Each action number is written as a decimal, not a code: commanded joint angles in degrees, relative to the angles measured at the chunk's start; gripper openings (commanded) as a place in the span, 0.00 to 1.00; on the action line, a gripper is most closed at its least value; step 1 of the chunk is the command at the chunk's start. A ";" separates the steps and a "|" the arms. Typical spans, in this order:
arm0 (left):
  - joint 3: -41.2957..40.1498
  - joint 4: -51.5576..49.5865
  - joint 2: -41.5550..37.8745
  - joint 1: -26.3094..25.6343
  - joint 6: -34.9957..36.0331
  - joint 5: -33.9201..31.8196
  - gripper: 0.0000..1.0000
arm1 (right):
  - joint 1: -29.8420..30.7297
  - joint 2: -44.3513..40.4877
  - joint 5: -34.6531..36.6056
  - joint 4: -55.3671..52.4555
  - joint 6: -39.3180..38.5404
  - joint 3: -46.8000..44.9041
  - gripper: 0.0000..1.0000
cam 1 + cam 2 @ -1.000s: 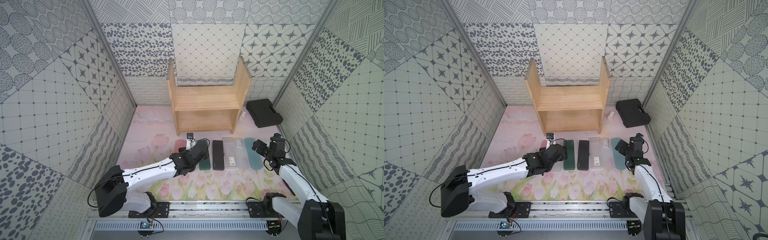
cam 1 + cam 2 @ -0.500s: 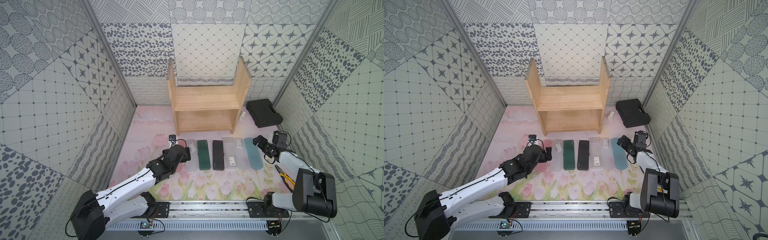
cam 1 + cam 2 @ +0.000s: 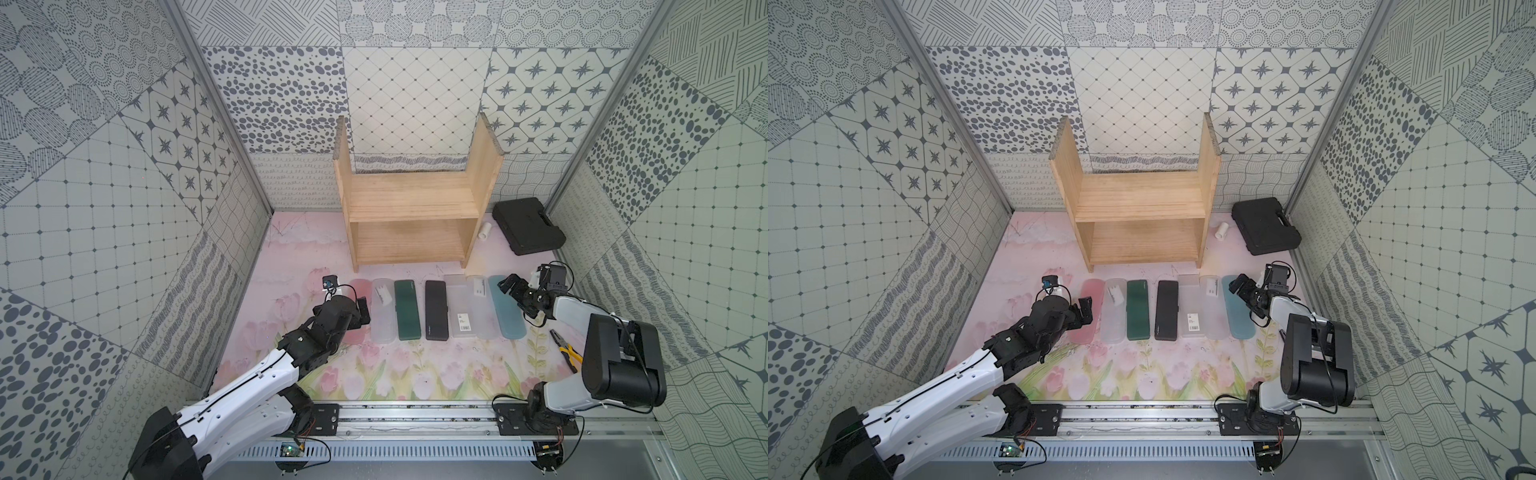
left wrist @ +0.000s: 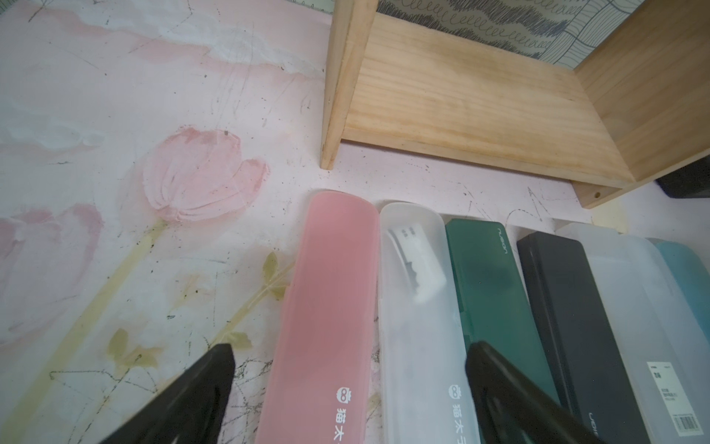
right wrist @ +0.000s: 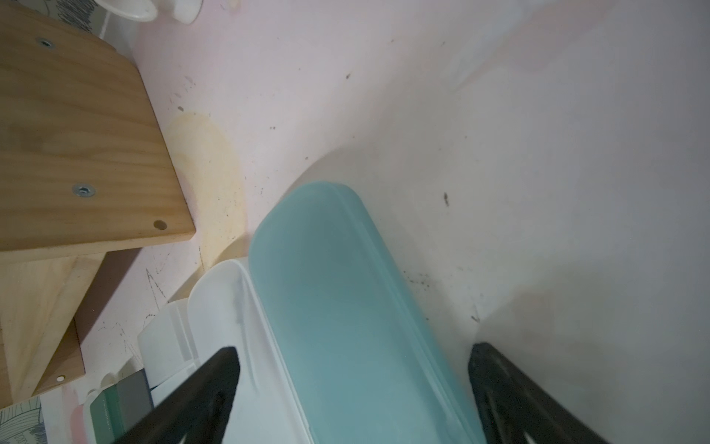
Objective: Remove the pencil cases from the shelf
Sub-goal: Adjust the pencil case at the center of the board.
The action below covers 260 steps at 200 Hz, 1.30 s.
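Note:
The pine shelf (image 3: 409, 216) (image 3: 1138, 216) stands at the back, and both its tiers are bare. Several pencil cases lie side by side on the mat before it: pink (image 3: 360, 286), frosted (image 3: 382, 320), dark green (image 3: 407, 309), black (image 3: 436, 309), frosted with a barcode label (image 3: 459, 307), frosted (image 3: 482, 316), blue (image 3: 507, 316). My left gripper (image 3: 358, 309) (image 4: 347, 351) hangs open above the pink case (image 4: 326, 292) and its frosted neighbour (image 4: 418, 338). Open too, my right gripper (image 3: 513, 286) (image 5: 353, 351) straddles the blue case (image 5: 345, 292) near its far end.
A large black tool case (image 3: 528, 226) and a small white roll (image 3: 485, 230) lie right of the shelf. Yellow-handled pliers (image 3: 565, 353) lie on the mat by the right arm. Patterned walls close in on both sides; the arms' rail (image 3: 415, 415) runs along the front.
My left gripper slid left from the frosted and green cases to over the pink one. The right arm folded back toward its base, its gripper staying by the blue case's far end.

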 commanded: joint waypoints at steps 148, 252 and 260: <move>-2.33 -1.87 -5.29 1.25 -0.71 -0.29 0.99 | 9.25 -0.16 -5.91 2.11 2.75 -1.05 0.98; -4.77 4.57 -9.69 1.33 4.31 -5.48 0.99 | 10.65 -6.82 4.33 -1.73 3.41 -1.10 0.98; -5.03 6.73 -9.54 1.26 5.25 -6.68 0.99 | 10.61 -8.52 6.10 -1.67 2.91 -1.51 0.98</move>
